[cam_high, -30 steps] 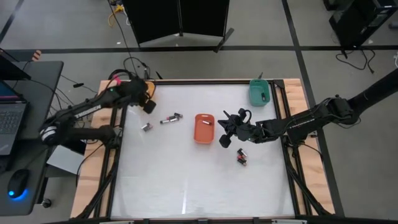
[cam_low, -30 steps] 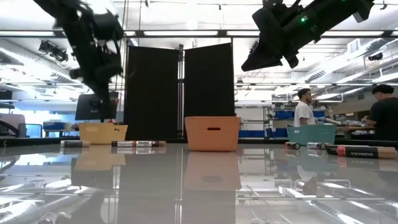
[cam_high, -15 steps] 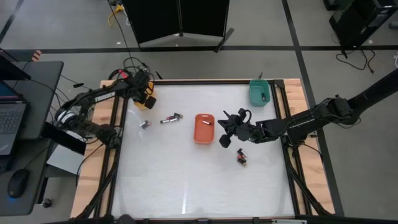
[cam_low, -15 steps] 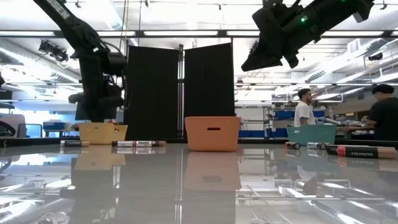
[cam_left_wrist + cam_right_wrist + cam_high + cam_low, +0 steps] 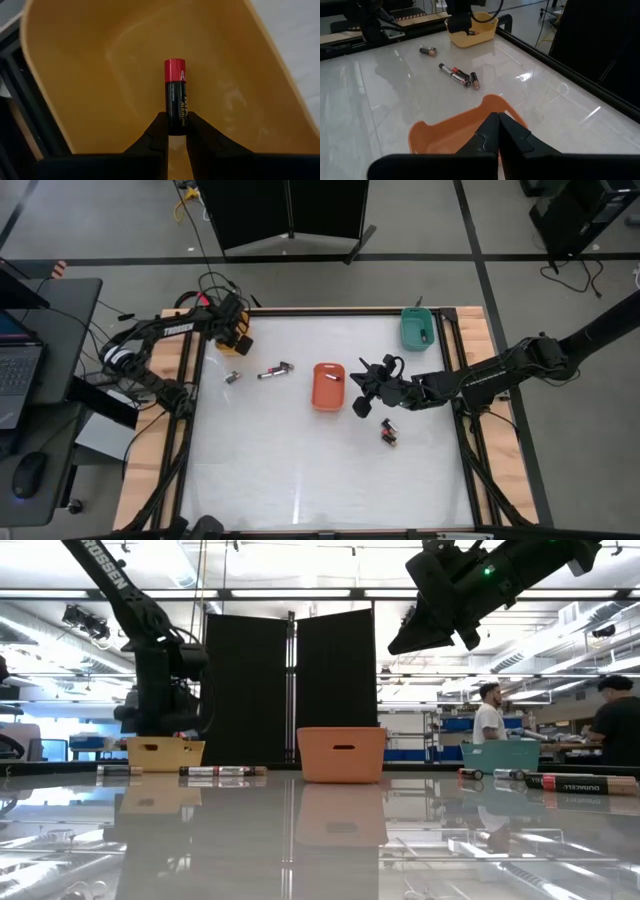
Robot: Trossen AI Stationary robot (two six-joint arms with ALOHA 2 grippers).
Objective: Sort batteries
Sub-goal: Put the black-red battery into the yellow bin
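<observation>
My left gripper [image 5: 175,131] stands over the yellow tray [image 5: 240,331] at the table's far left corner, shut on a black battery with a red end [image 5: 175,95]. The tray's hollow [image 5: 100,60] fills the left wrist view. My right gripper [image 5: 358,402] hangs shut and empty above the table, just right of the orange tray [image 5: 327,385]. Loose batteries lie on the table: one [image 5: 232,378], a small group [image 5: 274,370] left of the orange tray, and another group [image 5: 388,432] near the right gripper. My left gripper pinches the battery's black end [image 5: 175,125] between its two fingertips [image 5: 159,127]. The battery sticks straight out beyond the fingers, red end [image 5: 175,67] foremost, pointing down into the yellow tray. Whether the red end touches the tray's floor, I cannot tell.
A teal tray [image 5: 417,329] with something small in it sits at the far right corner. The orange tray holds one cell. A raised frame borders the table. People stand in the room behind, far right in the low view.
My left gripper has moved a little toward the far left corner and come down over the yellow tray, its arm folding back toward the left edge. The right arm has kept still.
</observation>
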